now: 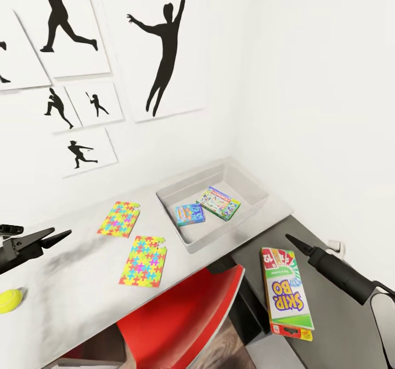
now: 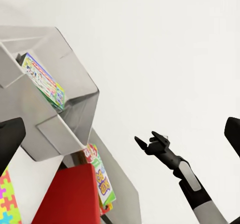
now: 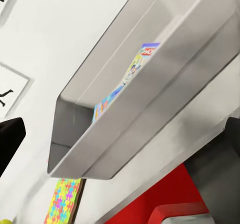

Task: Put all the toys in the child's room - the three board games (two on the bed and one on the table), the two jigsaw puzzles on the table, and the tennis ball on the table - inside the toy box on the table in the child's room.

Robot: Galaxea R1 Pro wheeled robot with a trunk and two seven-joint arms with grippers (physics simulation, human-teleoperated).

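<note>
Head view: the right gripper (image 1: 291, 241) hovers off the table's (image 1: 82, 281) front edge, its dark fingers spread wide open, grasping nothing. The SKIP-BO box (image 1: 286, 293) lies flat on a grey surface (image 1: 340, 325) directly below and just beside this gripper, apart from it. The toy box (image 1: 249, 207) stands beyond the gripper on the table corner by the wall, with the blue game (image 1: 190, 214) and the Monopoly game (image 1: 219, 202) lying side by side inside it. The left gripper (image 1: 57, 236) hangs over the table's other end, its fingers spread and empty. The tennis ball (image 1: 10, 300) rests on the table below and behind this gripper, near but not touching. Two jigsaw puzzles (image 1: 119, 218) (image 1: 144, 260) lie flat on the table between the left gripper and the toy box, the nearer one just ahead of the fingertips. A red chair (image 1: 181, 314) sits under the table edge. Left wrist view: the right gripper (image 2: 150, 143) appears with widely parted tips, the SKIP-BO box (image 2: 102, 181) near it. Right wrist view: the toy box wall (image 3: 165, 109) lies ahead of the fingers, a puzzle (image 3: 62, 201) beyond.
</note>
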